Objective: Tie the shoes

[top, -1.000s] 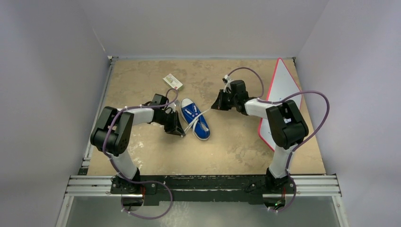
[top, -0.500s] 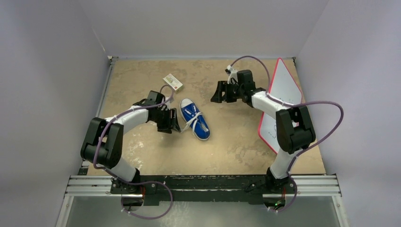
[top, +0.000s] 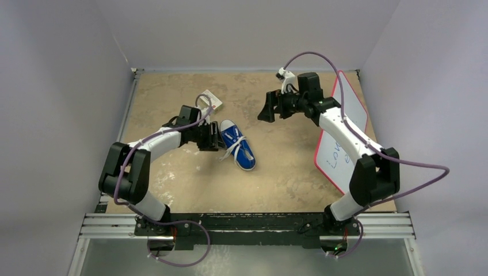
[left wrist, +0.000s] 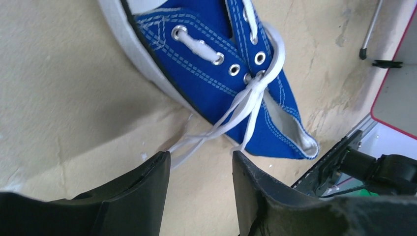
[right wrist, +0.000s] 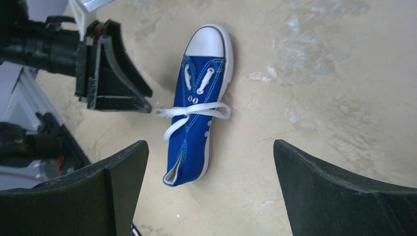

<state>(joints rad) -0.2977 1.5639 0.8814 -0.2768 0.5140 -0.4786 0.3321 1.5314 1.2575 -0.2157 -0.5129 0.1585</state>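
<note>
1. Tan scuffed table (top: 288,172) inside grey walls (top: 57,86); shoe (top: 237,145) near the middle, toe toward the far side.
2. Laces (left wrist: 246,105) tied in a bow, a loop and a loose end trailing off the side toward the left tool (left wrist: 199,162).
3. Left tool just beside the shoe, parted, nothing gripped, lace ends right at the gap.
4. Right tool (top: 266,110) well apart, beyond the toe, spread wide, empty.
5. Step in hand, seemingly: drawing back from the tightened bow. Next: leave the bow tied without dragging the shoe; keep the right tool clear.

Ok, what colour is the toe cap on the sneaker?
White; the toe cap shows best in the right wrist view.
</note>
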